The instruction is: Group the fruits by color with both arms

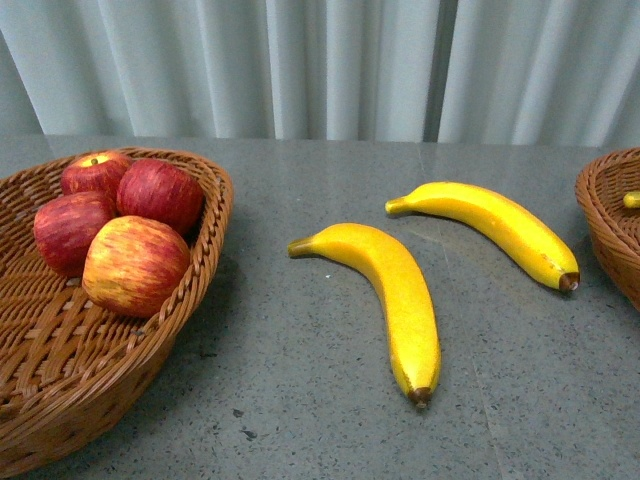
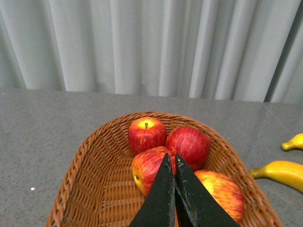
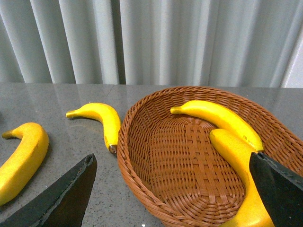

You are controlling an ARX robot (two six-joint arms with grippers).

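The left claw (image 2: 172, 160) has its two black fingers pressed together into one sharp tip. It holds nothing. It hangs over the left basket (image 2: 80, 163), and its tip shows in front of the low apple (image 2: 147, 170). I cannot tell if it touches that apple.

Three more apples sit in this basket. They are the stem apple (image 2: 147, 134), the dark red apple (image 2: 188, 145) and the yellow-streaked apple (image 2: 223, 193). All four sit packed close together. The left basket is brown and woven. It sits at the left edge of the desk (image 1: 300, 400), toward the near left corner.

The right claw (image 3: 171, 163) is spread wide, with nothing held between its fingers. It hangs over the right basket (image 3: 127, 156), which sits at the right edge of the desk. One finger shows over the bare desk beside the basket. The other finger shows in front of a banana inside it. Two yellow bananas lie in that basket, side by side. They are the back banana (image 3: 220, 117) and the front banana (image 3: 236, 153).

Two more bananas lie on the bare desk, in the middle, between the two baskets. The near banana (image 1: 398, 295) and the far banana (image 1: 500, 225) are near each other but apart. Each has a brown tip that points toward the near edge. A pale curtain (image 1: 300, 60) hangs behind the far edge of the desk.
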